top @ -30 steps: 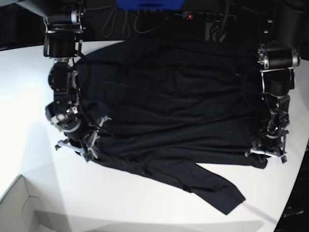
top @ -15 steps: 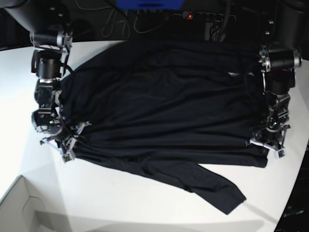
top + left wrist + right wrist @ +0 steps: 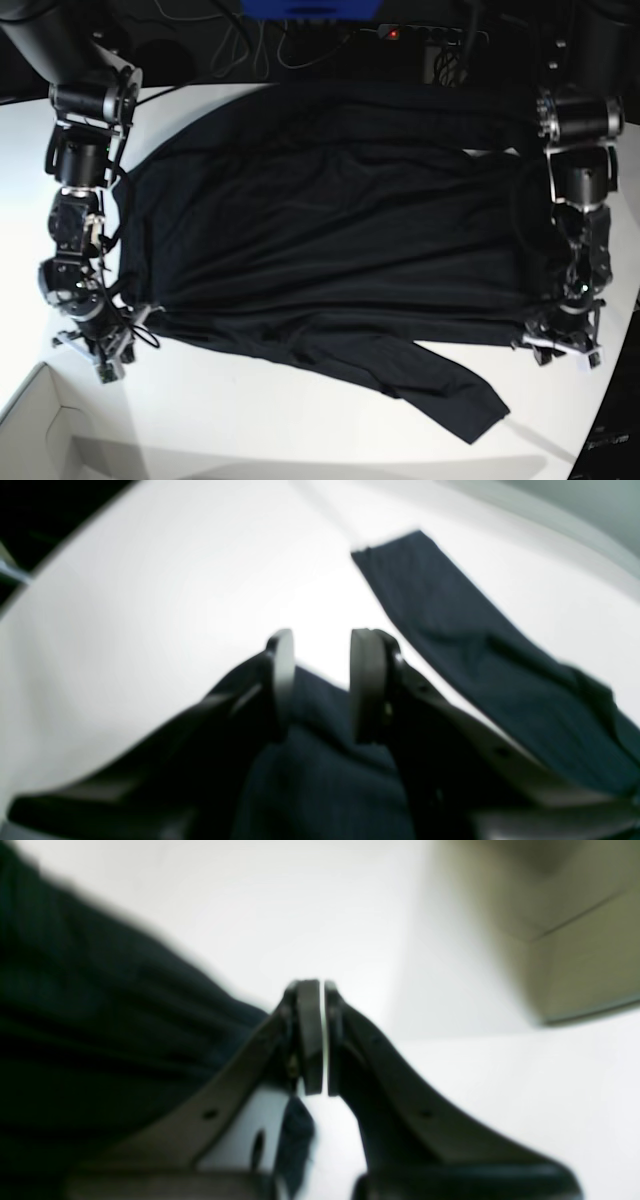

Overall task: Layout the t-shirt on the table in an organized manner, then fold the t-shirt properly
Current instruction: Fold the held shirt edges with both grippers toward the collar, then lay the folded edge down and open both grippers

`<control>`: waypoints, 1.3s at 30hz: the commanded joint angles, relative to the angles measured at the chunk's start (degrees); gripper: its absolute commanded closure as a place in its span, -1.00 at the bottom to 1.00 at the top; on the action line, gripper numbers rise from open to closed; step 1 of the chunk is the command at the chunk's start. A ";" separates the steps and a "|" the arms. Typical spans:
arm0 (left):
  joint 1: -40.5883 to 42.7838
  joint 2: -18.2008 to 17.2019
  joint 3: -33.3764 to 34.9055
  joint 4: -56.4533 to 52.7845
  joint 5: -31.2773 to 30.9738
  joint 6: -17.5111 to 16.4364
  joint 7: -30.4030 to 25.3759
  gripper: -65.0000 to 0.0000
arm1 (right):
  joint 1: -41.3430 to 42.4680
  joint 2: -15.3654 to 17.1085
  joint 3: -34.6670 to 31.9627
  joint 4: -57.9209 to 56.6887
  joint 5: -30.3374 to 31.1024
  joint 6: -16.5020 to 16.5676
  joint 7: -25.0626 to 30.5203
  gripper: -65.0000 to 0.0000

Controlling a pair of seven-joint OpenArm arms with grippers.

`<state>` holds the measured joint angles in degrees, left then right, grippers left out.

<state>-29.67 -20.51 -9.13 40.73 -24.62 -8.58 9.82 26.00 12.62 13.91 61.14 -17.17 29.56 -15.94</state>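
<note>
a black shirt (image 3: 330, 230) lies spread across most of a white table (image 3: 250, 420), one long sleeve trailing toward the near edge. the right gripper (image 3: 317, 1037) sits just off the shirt's corner, pads pressed together; a scrap of cloth hangs just below them, but whether it is pinched cannot be told. the left gripper (image 3: 320, 680) is moving above the table near the opposite corner, pads partly apart with fabric between them, not clearly clamped. this looks like the laying-out step, stretching the hem flat. next probably calls for straightening the stray sleeve before folding.
</note>
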 commanded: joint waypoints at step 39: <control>8.97 -0.63 -14.74 13.20 3.74 -1.14 11.67 0.42 | -14.53 -1.85 0.73 15.38 0.42 0.02 -6.69 1.00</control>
<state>-18.90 -19.99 -23.68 52.64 -20.32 -9.15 23.42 10.15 10.41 14.63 75.61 -17.56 29.91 -24.08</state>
